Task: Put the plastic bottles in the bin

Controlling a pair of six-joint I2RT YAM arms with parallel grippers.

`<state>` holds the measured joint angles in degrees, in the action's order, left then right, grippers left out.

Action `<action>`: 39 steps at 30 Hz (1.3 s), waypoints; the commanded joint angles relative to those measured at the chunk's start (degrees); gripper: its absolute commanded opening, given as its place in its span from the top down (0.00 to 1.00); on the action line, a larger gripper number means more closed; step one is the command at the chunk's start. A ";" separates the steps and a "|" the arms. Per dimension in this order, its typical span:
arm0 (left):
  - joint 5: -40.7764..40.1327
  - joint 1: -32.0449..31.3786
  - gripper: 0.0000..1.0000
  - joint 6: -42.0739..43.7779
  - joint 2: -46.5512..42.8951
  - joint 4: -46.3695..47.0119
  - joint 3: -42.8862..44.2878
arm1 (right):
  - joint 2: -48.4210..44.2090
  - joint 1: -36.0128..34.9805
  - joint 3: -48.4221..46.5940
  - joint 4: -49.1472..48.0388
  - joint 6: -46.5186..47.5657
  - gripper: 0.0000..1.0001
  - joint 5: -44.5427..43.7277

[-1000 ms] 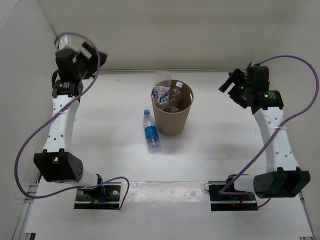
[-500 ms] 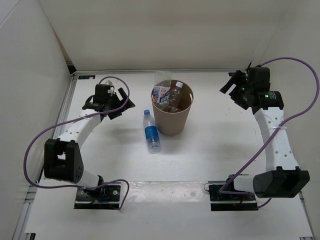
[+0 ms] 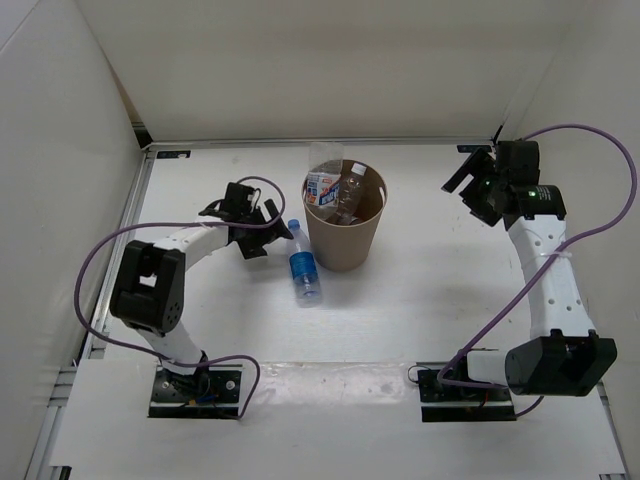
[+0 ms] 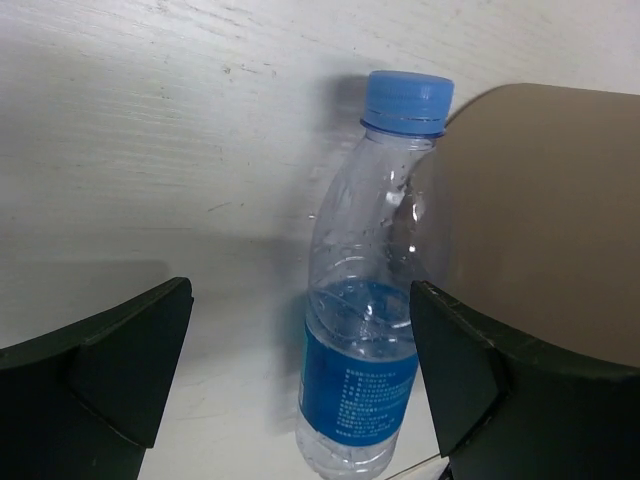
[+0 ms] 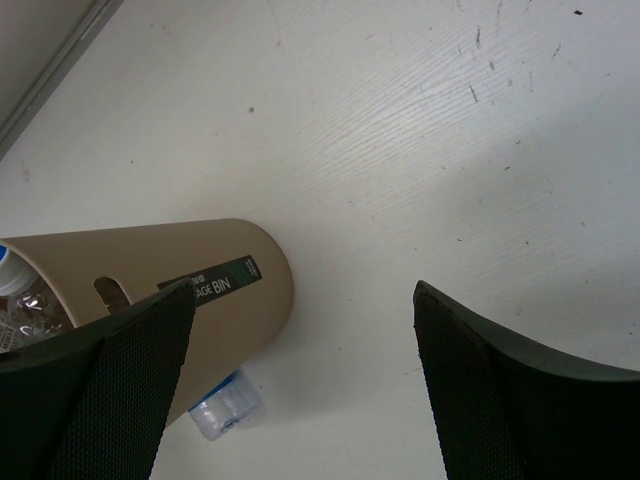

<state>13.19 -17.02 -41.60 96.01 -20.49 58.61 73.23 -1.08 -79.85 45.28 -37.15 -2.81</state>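
White tabletop (image 3: 420, 300): task judged mostly done. The tan round tapered paper bin (image 3: 345, 245), centre, holds at least two clear plastic bottles (image 3: 335, 195). One blue-labelled clear bottle (image 3: 304, 268) lies outside, just beside the bin at its 8 o'clock. Left jaws face it, wide open and empty. Right jaws, at 3 o'clock, likewise.

Left hand (image 3: 262, 232) hangs low, spread wide; right hand (image 3: 458, 170) sits high, fingers apart.

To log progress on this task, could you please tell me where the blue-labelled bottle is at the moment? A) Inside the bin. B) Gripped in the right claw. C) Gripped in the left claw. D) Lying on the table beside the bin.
D: the blue-labelled bottle lies on its side on the table beside the bin, and the left claw near it is open.
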 commanded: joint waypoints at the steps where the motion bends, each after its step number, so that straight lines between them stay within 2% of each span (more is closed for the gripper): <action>1: 0.96 -1.61 0.00 -2.08 1.10 1.77 2.65 | -0.81 0.47 0.23 -0.01 0.05 0.10 -0.36; 8: 1.93 -4.25 0.00 -2.52 6.64 3.09 4.94 | -0.37 0.47 -0.30 1.13 1.37 0.10 -1.67; 16: 3.24 -4.17 0.00 -3.48 8.41 5.36 3.71 | 0.86 0.38 0.14 1.48 1.46 0.10 -1.94; 20: 4.48 -4.08 0.10 -2.52 8.67 6.52 4.05 | 2.17 0.38 -0.56 1.31 0.50 0.10 -0.97; 22: 3.87 -3.99 0.13 2.19 7.80 4.85 4.76 | 2.88 0.38 -1.09 0.95 -0.12 0.10 -0.10; 23: 3.43 -3.90 0.24 3.27 7.53 4.41 5.46 | 3.75 0.47 -1.35 0.43 -0.64 0.10 0.78; 25: 3.42 -2.15 0.37 5.64 5.78 3.70 5.29 | 4.37 0.38 -2.06 -0.36 -1.35 0.10 2.18; 26: 3.51 -1.54 0.43 6.01 5.25 3.79 4.77 | 4.98 2.47 -2.15 -0.54 -1.96 0.10 2.19; 27: 3.51 0.21 0.53 6.79 3.94 3.53 4.50 | 5.43 2.57 -2.32 -0.71 -2.75 0.10 2.28; 29: 2.38 1.37 0.54 8.81 2.18 3.18 3.45 | 6.22 3.27 -2.41 -1.59 -3.98 0.10 5.44; 33: -0.53 8.12 0.53 11.81 -3.44 2.39 2.21 | 6.93 4.33 -1.89 -2.65 -5.66 0.10 7.73; 37: -2.73 15.25 0.53 11.37 -8.71 2.99 6.15 | 6.84 4.77 -0.66 -2.91 -6.80 0.10 9.13; 39: -2.47 19.53 0.53 8.48 -9.35 5.09 10.46 | 7.10 4.95 -0.30 -3.00 -7.15 0.10 10.10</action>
<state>12.40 -1.78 -32.08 91.00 -19.16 63.37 80.40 3.42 -79.77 44.42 -42.57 4.78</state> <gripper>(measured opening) 0.551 0.904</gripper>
